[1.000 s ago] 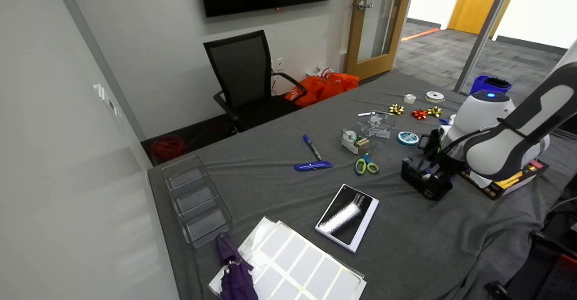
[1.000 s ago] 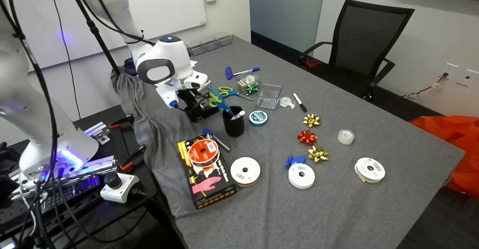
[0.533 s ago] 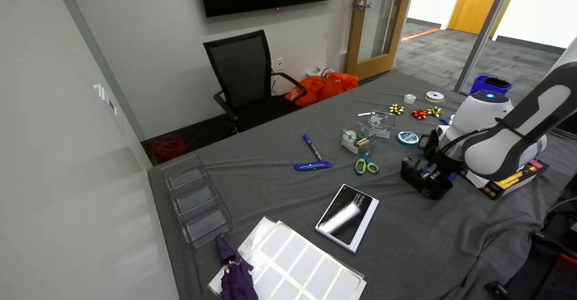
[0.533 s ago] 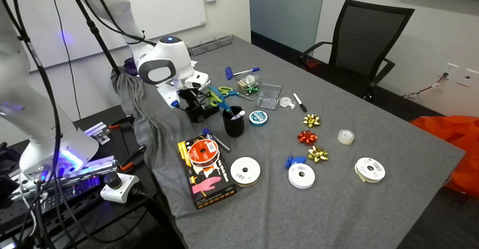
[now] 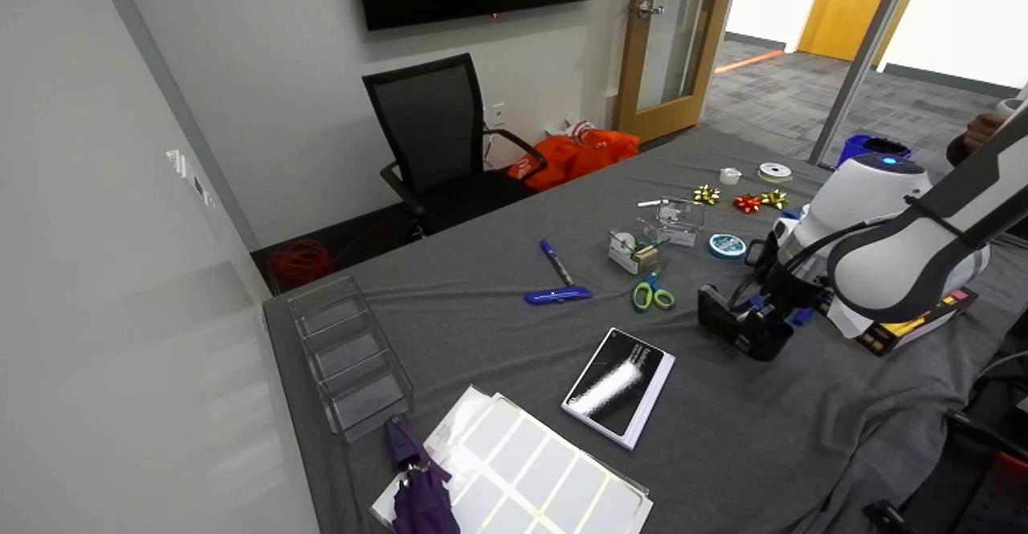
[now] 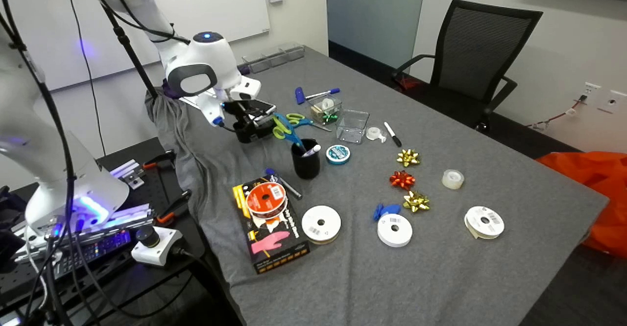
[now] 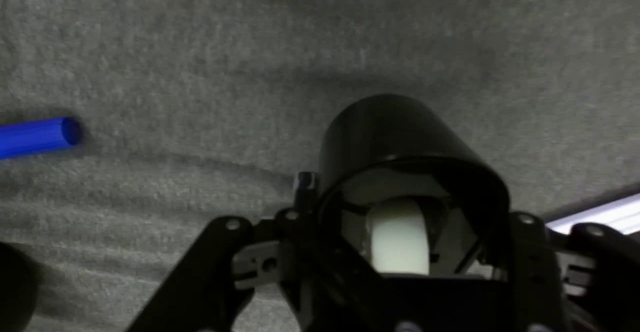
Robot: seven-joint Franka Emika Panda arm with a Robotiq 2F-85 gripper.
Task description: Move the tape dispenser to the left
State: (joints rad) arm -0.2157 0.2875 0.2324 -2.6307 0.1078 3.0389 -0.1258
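Note:
The tape dispenser [image 5: 719,311] is a chunky black body with a rounded end, near the right of the table in an exterior view. It also shows under the arm in an exterior view [image 6: 244,134]. In the wrist view, the dispenser [image 7: 390,127] sits between the fingers, with a pale tape roll inside it. My gripper [image 5: 756,315] is around the dispenser from above, one finger on each side; the gripper also shows in the wrist view [image 7: 402,227]. It is shut on the dispenser. The dark fingertips are partly hidden. I cannot tell whether the dispenser touches the cloth.
A black pen cup [image 6: 306,164] holding scissors stands close by. A blue marker [image 7: 35,137] lies beside the dispenser. Green-blue scissors [image 5: 653,297] and a glossy black-topped box [image 5: 618,389] lie nearby. A glove box [image 6: 272,238] carries a red spool. A hand [image 5: 981,128] shows behind the arm.
The gripper and dispenser have moved together, slightly left in an exterior view and toward the back left in an exterior view. The arm has shifted. A person's hand has appeared behind the arm.

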